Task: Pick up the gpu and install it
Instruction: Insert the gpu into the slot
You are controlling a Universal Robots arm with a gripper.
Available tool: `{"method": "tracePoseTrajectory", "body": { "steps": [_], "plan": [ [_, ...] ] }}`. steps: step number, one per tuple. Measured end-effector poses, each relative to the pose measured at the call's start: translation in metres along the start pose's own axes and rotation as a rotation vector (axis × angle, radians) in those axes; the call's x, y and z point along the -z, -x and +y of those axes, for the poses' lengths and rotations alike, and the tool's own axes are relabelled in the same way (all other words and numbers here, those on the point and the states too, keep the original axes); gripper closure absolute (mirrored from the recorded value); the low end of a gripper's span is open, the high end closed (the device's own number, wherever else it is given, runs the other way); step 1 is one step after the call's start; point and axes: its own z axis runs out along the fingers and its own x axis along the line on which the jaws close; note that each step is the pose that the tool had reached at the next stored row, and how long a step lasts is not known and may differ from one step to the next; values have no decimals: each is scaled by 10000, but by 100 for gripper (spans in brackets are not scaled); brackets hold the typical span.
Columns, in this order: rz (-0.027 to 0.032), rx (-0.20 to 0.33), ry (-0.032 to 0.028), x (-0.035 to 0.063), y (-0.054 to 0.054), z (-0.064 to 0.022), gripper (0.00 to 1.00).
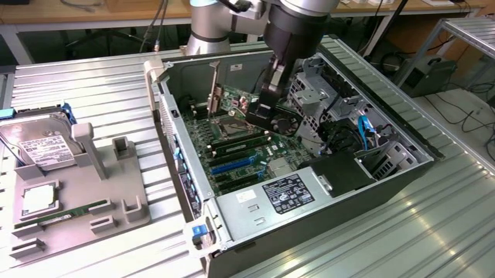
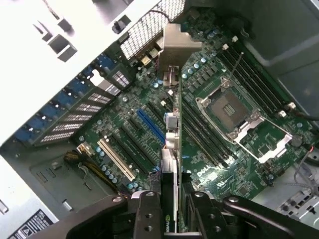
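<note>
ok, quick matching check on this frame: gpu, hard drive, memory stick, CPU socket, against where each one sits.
Things:
1. gpu
2. hard drive
3. memory stick
4. CPU socket

Places:
A. green, lying flat on the grey fixture outside the case
B. on the motherboard, inside the case
C. clamped edge-on between the fingers, over the motherboard
D. silver with a white label, on the grey fixture

Pairs: 1-C, 2-D, 3-A, 4-B

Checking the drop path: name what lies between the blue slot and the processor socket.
In the wrist view, the gpu, held in the gripper, stands edge-on between the blue slot and the processor socket, above long black slots.
</note>
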Motion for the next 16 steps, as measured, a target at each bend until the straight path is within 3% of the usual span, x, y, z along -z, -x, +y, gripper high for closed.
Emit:
{"method": "tracePoseTrajectory", "body": {
  "steps": [8, 16],
  "plan": [
    [-37, 1303, -143, -5, 0, 0, 74],
    [31, 3172, -200, -28, 1, -2, 74]
  ]
}}
